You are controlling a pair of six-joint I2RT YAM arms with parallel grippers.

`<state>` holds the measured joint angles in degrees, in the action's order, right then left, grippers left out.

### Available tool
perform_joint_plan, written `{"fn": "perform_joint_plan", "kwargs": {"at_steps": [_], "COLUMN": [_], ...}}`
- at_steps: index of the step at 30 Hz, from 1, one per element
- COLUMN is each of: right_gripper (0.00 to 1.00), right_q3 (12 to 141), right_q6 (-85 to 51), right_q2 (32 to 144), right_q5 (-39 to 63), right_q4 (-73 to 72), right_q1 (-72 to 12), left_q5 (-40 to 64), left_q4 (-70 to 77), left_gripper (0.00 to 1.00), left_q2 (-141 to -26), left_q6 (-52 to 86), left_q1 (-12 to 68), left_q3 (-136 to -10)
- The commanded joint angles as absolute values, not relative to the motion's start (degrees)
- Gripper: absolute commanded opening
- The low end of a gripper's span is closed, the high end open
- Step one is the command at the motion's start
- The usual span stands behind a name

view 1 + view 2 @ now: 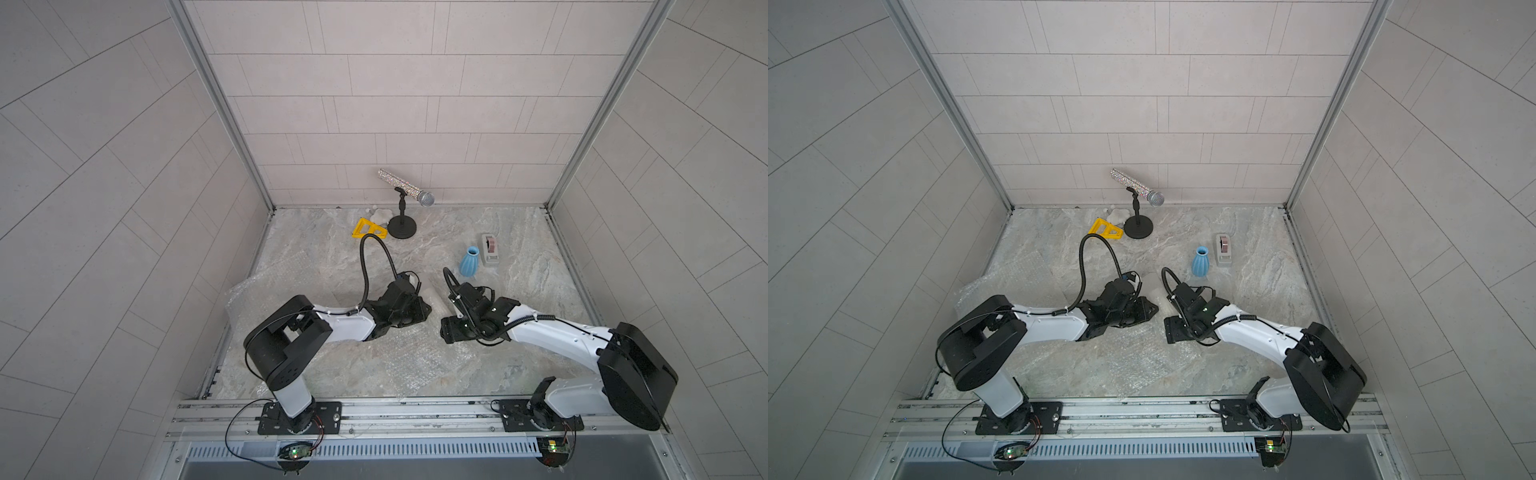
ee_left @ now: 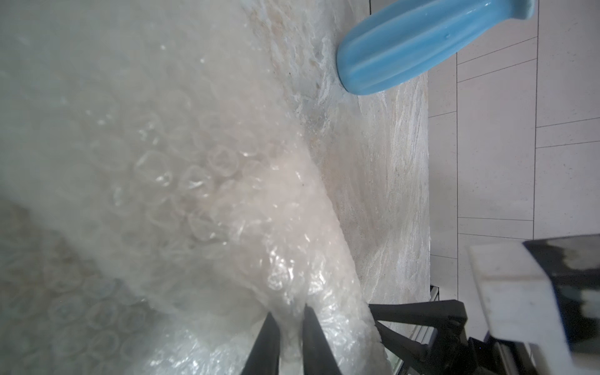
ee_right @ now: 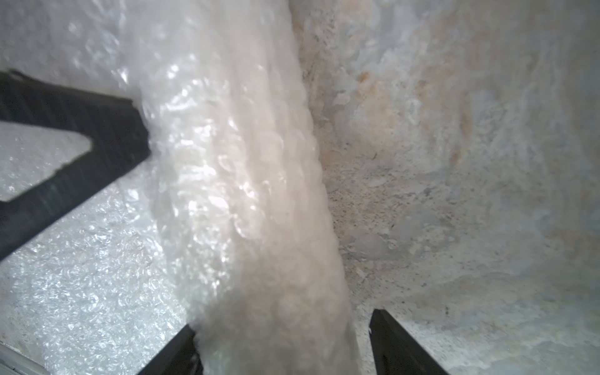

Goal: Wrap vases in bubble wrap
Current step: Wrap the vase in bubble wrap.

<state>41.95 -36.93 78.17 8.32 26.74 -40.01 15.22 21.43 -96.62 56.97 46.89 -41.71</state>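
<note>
My left claw (image 2: 289,313) is clenched on a crinkled fold of the bubble wrap (image 1: 399,357). The sheet is spread over the worktop (image 1: 532,299) on the arm-base side of the upright light-blue vase (image 1: 471,262). The white vase (image 3: 246,181) lies on its side rolled in that sheet, near the light-blue vase but closer to the arm bases, and my right claw (image 3: 282,321) stands released, its fingers (image 3: 172,354) straddling the wrapped roll, one touching it and the other apart.
</note>
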Motion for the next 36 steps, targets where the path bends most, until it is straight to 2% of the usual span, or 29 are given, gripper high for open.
{"fn": "perform_joint_plan", "kwargs": {"at_steps": [1,13,17,21,25,28,33,36], "right_gripper": [0.8,0.86,0.86,0.87,0.83,0.78,0.76,0.76], "right_q3": [43.11,43.81,44.12,44.45,45.48,45.23,43.87,43.12], "right_q6": [-36.43,-36.64,-35.54,-32.89,-29.9,-29.53,-29.37,-29.14], "right_q2": [78.41,74.01,73.46,73.74,76.56,77.74,77.67,78.1], "right_q5": [7.01,16.1,15.52,19.58,20.56,18.6,14.02,12.38], "right_q4": [28.57,28.34,29.22,28.68,29.46,29.66,29.19,28.66], "right_q1": [-40.06,-39.73,-37.73,-35.22,-35.09,-35.76,-37.23,-38.08], "left_q5": [13.11,12.18,11.54,11.99,13.08,12.89,13.16,11.96], "left_q4": [14.82,12.67,10.96,10.99,10.96,10.72,7.96,6.6], "left_gripper": [0.15,0.14,0.14,0.14,0.14,0.14,0.15,0.18], "left_q2": [-96.9,-95.2,-95.5,-96.61,-97.43,-96.5,-92.42,-88.02], "left_q6": [55.42,53.84,52.33,51.11,50.27,50.19,49.58,50.11], "left_q1": [46.67,45.9,45.49,44.83,44.73,44.74,44.3,44.21], "left_q3": [-39.29,-36.92,-37.77,-38.88,-40.47,-40.63,-39.87,-37.83]}}
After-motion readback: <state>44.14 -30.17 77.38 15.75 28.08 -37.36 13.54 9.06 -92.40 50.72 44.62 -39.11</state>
